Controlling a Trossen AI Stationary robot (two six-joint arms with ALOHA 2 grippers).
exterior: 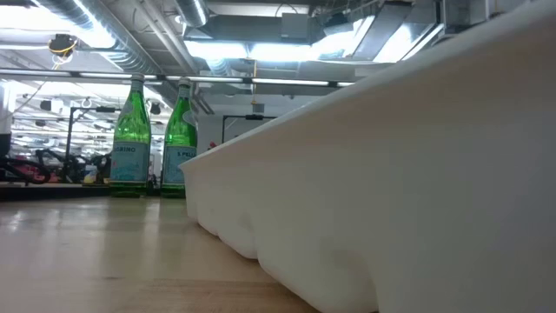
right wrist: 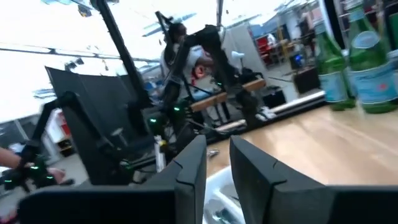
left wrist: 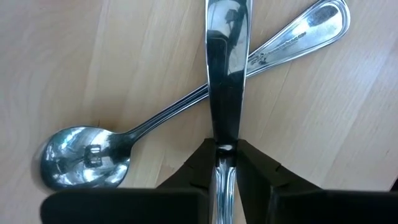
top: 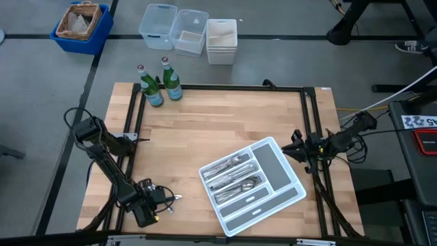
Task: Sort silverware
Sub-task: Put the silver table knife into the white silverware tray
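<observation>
Most of the silverware [top: 232,179] already lies in the tray [top: 276,164], filling its left-hand slots at the near right of the table [top: 218,123]; the wide right slot looks bare. Two pieces remain outside, at the near left: a spoon [left wrist: 186,118] flat on the wood and a knife [left wrist: 227,81] crossing over it. The left gripper [left wrist: 227,165] pinches the knife's handle between its fingers. The right gripper [right wrist: 217,162] waits at the tray's right edge, fingers slightly apart and holding nothing. So the sorting seems nearly done.

Only the left wrist view shows the crossed pair and the grip; from above they are a glint. The low view is mostly blocked by the tray wall, with two bottles [exterior: 156,139] behind.
</observation>
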